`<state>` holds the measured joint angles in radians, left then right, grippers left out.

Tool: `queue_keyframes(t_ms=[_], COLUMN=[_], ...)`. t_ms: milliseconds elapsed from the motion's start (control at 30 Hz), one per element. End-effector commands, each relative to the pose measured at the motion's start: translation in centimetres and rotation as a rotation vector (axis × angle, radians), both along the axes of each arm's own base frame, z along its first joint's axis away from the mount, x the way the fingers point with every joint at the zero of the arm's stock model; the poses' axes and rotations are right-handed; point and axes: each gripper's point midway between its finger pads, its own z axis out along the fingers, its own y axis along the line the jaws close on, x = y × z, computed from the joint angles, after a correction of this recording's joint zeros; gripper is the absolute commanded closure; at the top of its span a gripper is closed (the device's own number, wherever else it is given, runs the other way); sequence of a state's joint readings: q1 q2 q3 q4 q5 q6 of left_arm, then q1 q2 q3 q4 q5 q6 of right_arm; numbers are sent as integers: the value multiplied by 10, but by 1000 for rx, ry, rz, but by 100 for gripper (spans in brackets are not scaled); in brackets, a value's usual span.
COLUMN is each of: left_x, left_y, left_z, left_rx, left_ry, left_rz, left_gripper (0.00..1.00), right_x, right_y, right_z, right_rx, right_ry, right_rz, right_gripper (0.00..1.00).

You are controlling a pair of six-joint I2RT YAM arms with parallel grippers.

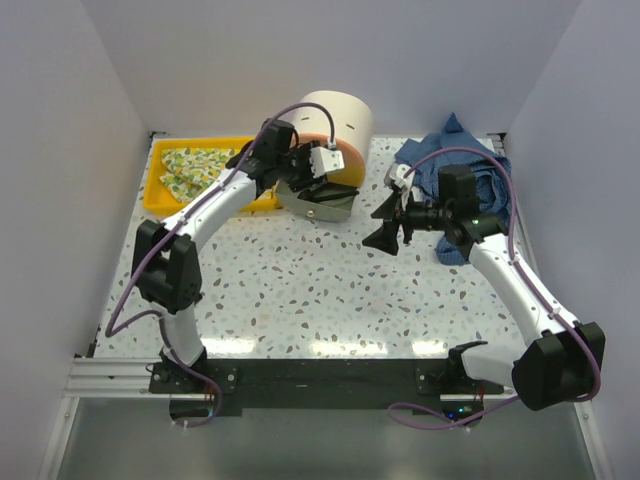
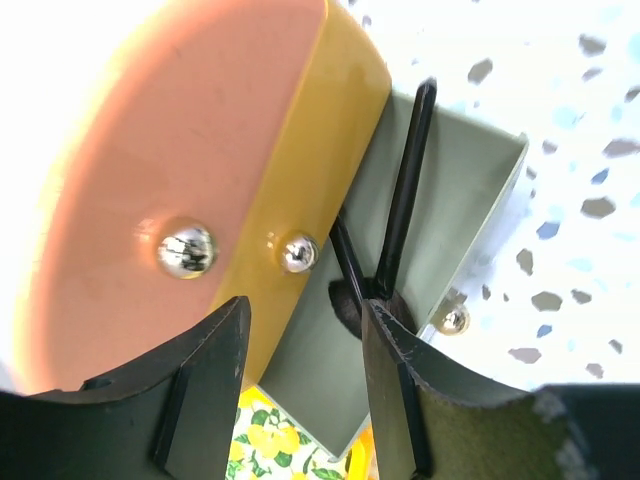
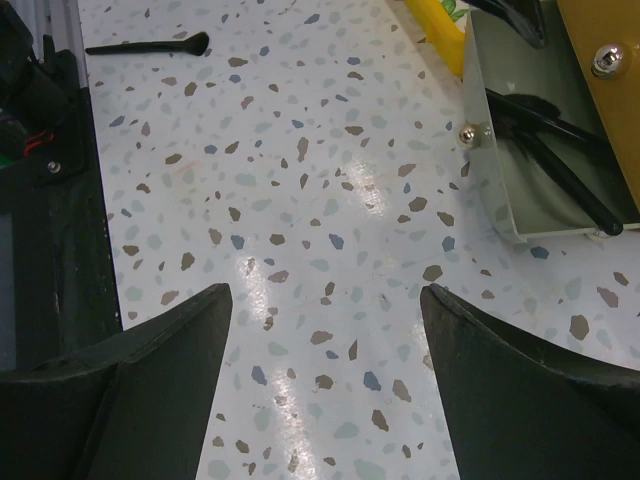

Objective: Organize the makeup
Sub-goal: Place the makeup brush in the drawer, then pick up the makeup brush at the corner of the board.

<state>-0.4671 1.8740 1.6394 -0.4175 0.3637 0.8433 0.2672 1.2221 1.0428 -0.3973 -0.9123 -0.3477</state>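
Observation:
Two thin dark brushes (image 2: pixel 405 170) lie crossed in the open grey-green drawer (image 2: pixel 470 190) of a round cream, orange and yellow organiser (image 1: pixel 335 120) at the back centre. My left gripper (image 2: pixel 305 305) hovers over that drawer (image 1: pixel 325 205), open, with nothing between its fingers. The same brushes (image 3: pixel 560 170) show at the right of the right wrist view. A further fan-headed brush (image 3: pixel 150 45) lies on the table by the dark edge at the upper left of that view. My right gripper (image 3: pixel 325 290) hangs open over bare terrazzo, right of the drawer (image 3: pixel 500 150). Palettes and discs are out of view.
A yellow tray (image 1: pixel 158 195) with a leaf-patterned cloth (image 1: pixel 190 165) stands at the back left, touching the organiser's side. A crumpled blue cloth (image 1: pixel 470 170) lies at the back right behind my right arm. White walls close in the table on three sides.

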Motion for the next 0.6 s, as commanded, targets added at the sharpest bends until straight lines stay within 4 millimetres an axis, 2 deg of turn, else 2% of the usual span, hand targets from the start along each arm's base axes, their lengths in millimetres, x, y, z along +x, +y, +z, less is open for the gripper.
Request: queue_keyframes(t_ms=[0,367,567], left_x=[-17,-28,-36], left_y=[-21,-44,-34], left_z=[51,24,31], left_rx=[-180,-198,-223], left_ry=[-65,38,49], left_rz=[-88,-175,-109], left_gripper=[49,63,72], right_x=[-1,4,32], right_y=[3,-2,-14], right_z=[13,11,-1], right_rx=[36,26,-15], right_ry=[-30,-35,-30], right_rz=[22,-7,-179], right_gripper=[20,20,23])
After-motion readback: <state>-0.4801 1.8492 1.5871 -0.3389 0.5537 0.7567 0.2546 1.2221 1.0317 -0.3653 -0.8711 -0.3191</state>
